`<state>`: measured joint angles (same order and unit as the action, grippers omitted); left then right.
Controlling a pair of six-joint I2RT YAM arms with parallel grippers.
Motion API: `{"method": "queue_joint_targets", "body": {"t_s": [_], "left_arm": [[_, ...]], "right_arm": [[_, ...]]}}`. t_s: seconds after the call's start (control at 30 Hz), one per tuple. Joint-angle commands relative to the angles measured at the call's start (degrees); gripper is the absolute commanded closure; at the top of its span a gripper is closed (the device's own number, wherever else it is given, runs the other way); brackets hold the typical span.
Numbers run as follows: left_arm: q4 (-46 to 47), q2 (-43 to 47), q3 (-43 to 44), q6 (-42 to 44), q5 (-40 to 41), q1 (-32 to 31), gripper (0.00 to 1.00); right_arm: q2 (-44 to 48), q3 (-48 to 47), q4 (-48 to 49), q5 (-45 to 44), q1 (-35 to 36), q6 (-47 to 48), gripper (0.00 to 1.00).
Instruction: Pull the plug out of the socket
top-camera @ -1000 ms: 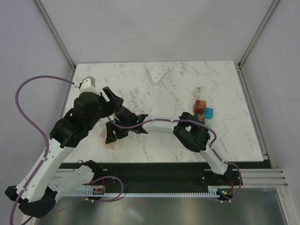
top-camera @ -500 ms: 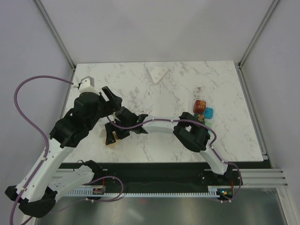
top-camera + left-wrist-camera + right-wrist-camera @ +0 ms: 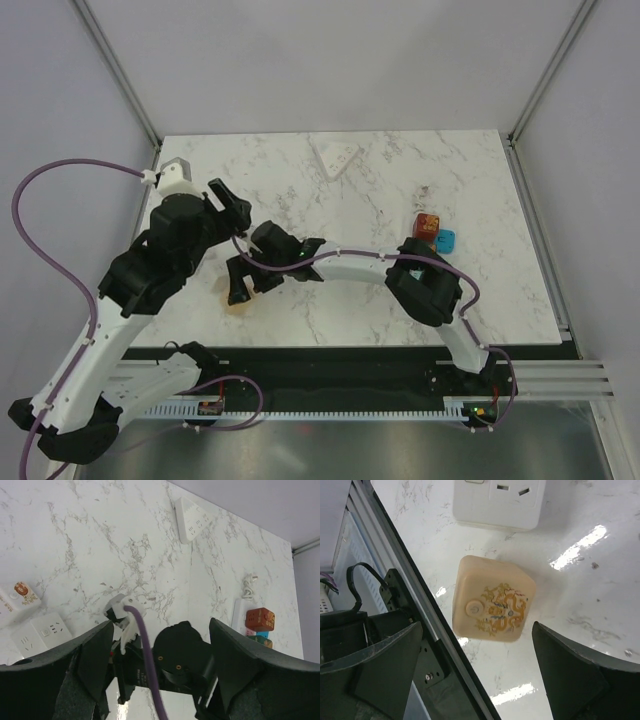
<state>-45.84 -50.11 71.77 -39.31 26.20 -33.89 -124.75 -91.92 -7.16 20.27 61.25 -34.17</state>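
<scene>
Your right gripper (image 3: 477,623) is spread wide and holds nothing. In its wrist view one black finger sits at each lower corner, with the cream cube-shaped plug (image 3: 492,599) in the gap between them and touched by neither. The cube carries a gold dragon-like print and a small round button on the face turned to the camera. It sits slightly askew on the white marble table (image 3: 400,290).

Just beyond the plug lies the white socket plate (image 3: 495,502), its slots facing up. A narrow strip of bare marble separates the two, so they are close but not in contact. The plug is near the front edge of the table, right beside the black rail (image 3: 415,645) that runs along it. From above you see only a sliver of cream showing under the right arm's wrist; the plate cannot be made out there.

Your left gripper (image 3: 161,621) is also released and holds nothing. Its fingers are set wide apart, and it hangs above the table to the left of the right arm's wrist and further back. A purple cable (image 3: 145,650) crosses its view over the right arm's black wrist.

Elsewhere on the marble (none of it touched by either arm), a white triangular power strip (image 3: 335,157) lies towards the back. An orange cube (image 3: 428,222) and a blue cube (image 3: 446,240) sit together on the right, well apart from the plug.
</scene>
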Motion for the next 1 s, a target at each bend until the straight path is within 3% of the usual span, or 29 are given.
{"method": "queue_joint_targets", "body": {"t_s": [0.0, 0.17, 0.3, 0.4, 0.53, 0.63, 0.8, 0.97], "left_arm": [[-0.65, 0.27, 2.94, 2.13, 4.56, -0.21, 0.16], [-0.65, 0.27, 3.64, 2.13, 5.45, -0.21, 0.16], [-0.21, -2.00, 3.12, 1.61, 2.99, -0.21, 0.18], [2.85, -4.63, 0.84, 1.78, -2.80, -0.13, 0.29], [7.07, -11.91, -0.92, 1.87, -19.02, -0.21, 0.60], [13.48, -16.14, -4.26, 0.82, -27.56, -1.26, 0.67], [24.38, -23.97, -7.34, -0.94, -36.99, -5.38, 0.70], [28.88, -36.88, -2.26, -1.56, -42.10, -13.73, 0.71]], "right_arm": [[8.02, 2.35, -0.84, -1.73, -2.36, 1.04, 0.02], [17.68, 12.98, -2.06, -4.79, -5.61, 2.00, 0.02], [26.38, 22.46, -8.63, -11.03, -10.26, 4.55, 0.02], [33.94, 26.69, -16.53, -19.45, -15.35, 4.38, 0.02], [44.12, 27.58, -28.24, -33.52, -19.50, 4.90, 0.02], [49.40, 27.84, -35.63, -41.53, -22.92, 3.15, 0.02], [53.38, 31.09, -40.13, -38.91, -32.66, 3.32, 0.02], [54.61, 34.00, -39.69, -36.72, -37.60, 4.37, 0.02]]}}
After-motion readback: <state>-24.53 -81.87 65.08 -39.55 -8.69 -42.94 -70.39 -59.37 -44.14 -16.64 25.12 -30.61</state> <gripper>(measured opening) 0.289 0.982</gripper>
